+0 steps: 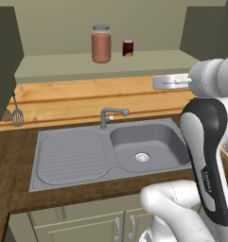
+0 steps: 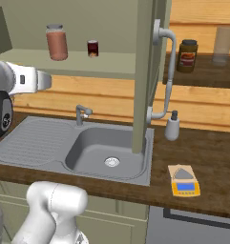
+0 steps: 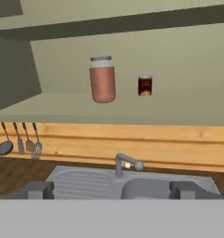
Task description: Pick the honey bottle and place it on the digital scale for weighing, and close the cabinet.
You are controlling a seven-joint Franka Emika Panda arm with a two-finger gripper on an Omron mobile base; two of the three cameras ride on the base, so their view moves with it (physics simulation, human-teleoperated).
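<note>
Kitchen sink alcove w/ wood backsplash: the honey bottle (image 3: 102,79) stands upright on the open cabinet (image 1: 106,64) shelf above the sink (image 1: 106,151), a small dark can (image 3: 145,86) just beside it, while the claw (image 3: 111,189) hangs well short, tips spread wide, holding nothing. Approx. level w/ the shelf, you should drive straight in, centre the jar btwn the tips below its grey lid, avoid the can; the clear, round-shouldered jar of reddish-brown contents will likely slip if pinched high.

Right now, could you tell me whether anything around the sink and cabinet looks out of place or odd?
Nothing is spilled or damaged. The cabinet stands open, one door edge-on above the sink. The honey bottle sits upright on its shelf beside a small dark can, not on the digital scale on the counter.
</note>
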